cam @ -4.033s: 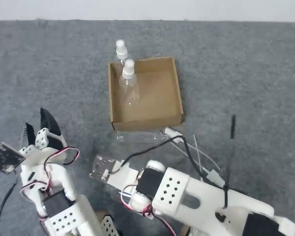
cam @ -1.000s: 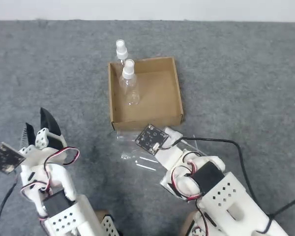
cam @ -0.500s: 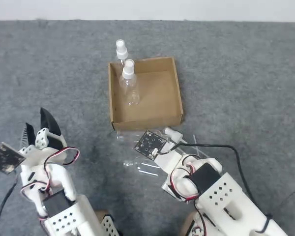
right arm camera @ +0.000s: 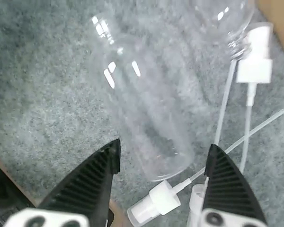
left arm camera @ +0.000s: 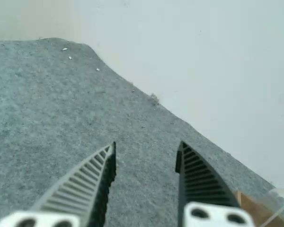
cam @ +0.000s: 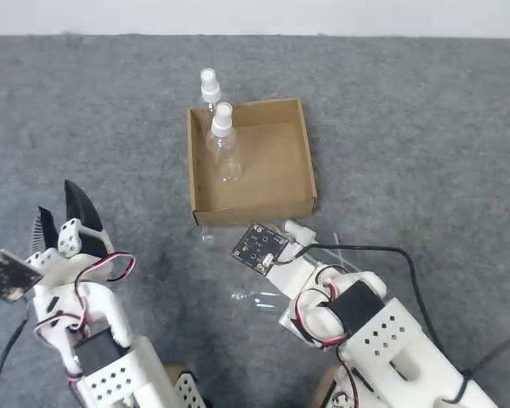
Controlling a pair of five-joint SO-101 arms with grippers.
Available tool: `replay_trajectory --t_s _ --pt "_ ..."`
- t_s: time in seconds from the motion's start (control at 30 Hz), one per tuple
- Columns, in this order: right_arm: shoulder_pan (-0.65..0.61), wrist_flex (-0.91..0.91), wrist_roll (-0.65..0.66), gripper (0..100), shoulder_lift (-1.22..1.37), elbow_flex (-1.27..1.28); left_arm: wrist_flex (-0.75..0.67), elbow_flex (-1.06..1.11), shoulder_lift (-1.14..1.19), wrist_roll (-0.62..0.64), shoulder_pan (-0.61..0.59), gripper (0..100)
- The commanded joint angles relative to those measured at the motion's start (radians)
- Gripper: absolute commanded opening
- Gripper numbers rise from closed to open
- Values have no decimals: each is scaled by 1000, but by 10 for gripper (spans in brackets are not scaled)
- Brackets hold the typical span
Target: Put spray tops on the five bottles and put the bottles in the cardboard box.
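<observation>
The cardboard box lies open at the table's middle. One clear bottle with a white spray top stands in its far left corner; a second capped bottle stands there too, just behind the first. In the right wrist view my right gripper is open, its fingers either side of a clear topless bottle lying on the carpet. Loose spray tops with thin tubes lie beside it, and another clear bottle lies farther off. My left gripper is open and holds nothing, at the near left, pointing over bare carpet.
Grey carpet covers the table up to a white wall at the back. The right arm's wrist hangs just in front of the box's near wall. A spray top and thin tubes lie on the carpet there. A cable loops by the right arm.
Over four seconds the right arm swung from the near middle to just in front of the box. Lately the clear topless bottle by the right gripper shifted right. The left gripper tilted slightly.
</observation>
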Motion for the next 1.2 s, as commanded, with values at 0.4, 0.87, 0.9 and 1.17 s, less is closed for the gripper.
replay_trajectory --t_s 0.4,0.87,0.9,1.17 --pt "5 18 106 229 -27 -153 -38 -13 -15 -11 3 198" --pt "-18 18 118 230 -18 -180 -37 -13 -15 -11 40 199" --pt "-35 18 117 230 -2 -181 -37 -13 -15 -11 40 199" --pt "-99 -5 98 232 232 -256 -37 -13 -15 -11 40 199"
